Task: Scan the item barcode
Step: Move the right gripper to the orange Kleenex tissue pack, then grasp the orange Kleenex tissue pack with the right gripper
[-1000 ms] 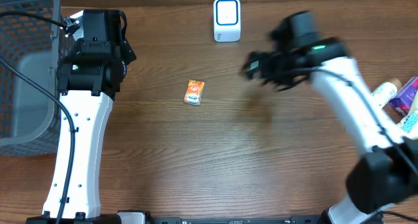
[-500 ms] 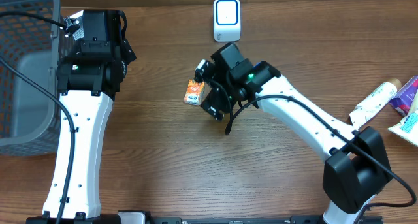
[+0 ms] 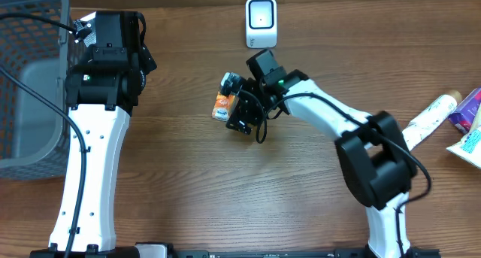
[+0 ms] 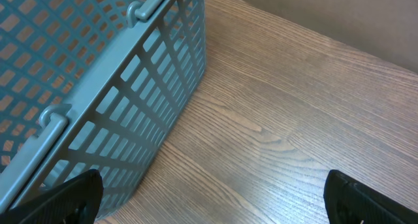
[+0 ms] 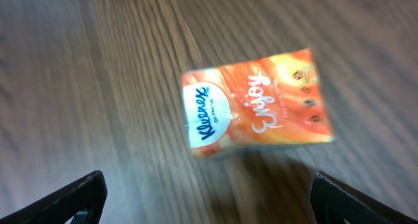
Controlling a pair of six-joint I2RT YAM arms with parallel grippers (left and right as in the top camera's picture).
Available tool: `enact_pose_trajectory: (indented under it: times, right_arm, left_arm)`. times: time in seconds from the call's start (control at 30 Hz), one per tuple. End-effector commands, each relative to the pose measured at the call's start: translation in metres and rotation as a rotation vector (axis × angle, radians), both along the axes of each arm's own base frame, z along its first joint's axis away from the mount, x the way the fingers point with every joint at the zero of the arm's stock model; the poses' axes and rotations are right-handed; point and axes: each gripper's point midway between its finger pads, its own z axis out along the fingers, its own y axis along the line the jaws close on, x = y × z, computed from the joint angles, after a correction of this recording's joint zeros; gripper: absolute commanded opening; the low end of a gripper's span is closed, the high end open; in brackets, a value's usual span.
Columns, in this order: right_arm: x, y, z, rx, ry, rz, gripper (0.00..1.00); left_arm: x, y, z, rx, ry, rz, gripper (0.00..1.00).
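Right gripper (image 5: 215,198) is spread fully wide and holds nothing. It hovers right over the tissue pack (image 5: 258,103). The pack lies flat on the table (image 3: 188,190) near the middle, logo side up, a bit to the near left of the scanner (image 3: 261,22). Left gripper (image 4: 215,204) is also fully wide and empty, parked at the far left beside the basket (image 4: 130,119).

Risks, as judgement:
- The pack sits skewed between the 2 fingertips in the wrist view. If the jaws close at this angle, they could catch a corner and spin or slide it instead of pinching it.
- The pack is thin and lies flat on wood, so coming down too shallow means the fingers skate over the top. Too deep and the tips hit the table.
- The pack looks soft, so a hard squeeze could buckle it and crease the code.
- No barcode shows on the upper face, so it is probably underneath or on an edge. The pack may have to be turned toward the scanner, or the scan could fail.
- The wrist view is blurred, so alignment is hard to confirm.

Counts: 2 arms, 2 grippers, 1 tissue pack, 1 scanner, 1 basket. There are 3 spare items at the right edge, partly cut off: 1 tube (image 3: 427,121), 1 purple pack (image 3: 467,107) and 1 blue-white packet (image 3: 470,141).
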Motion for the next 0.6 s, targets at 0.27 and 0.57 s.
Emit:
enact_pose_trajectory:
  times: [0.27,0.57]
  right_arm:
    - [0.016,0.004,-0.039,-0.011,-0.029,-0.008,1.00]
    - [0.037,0.000,-0.049,-0.040,-0.110,-0.048,1.00]
  left_arm:
    - [0.000,0.003,0.000,0.000,-0.009,0.024,1.00]
    - [0.000,0.003,0.000,0.000,-0.009,0.024,1.00]
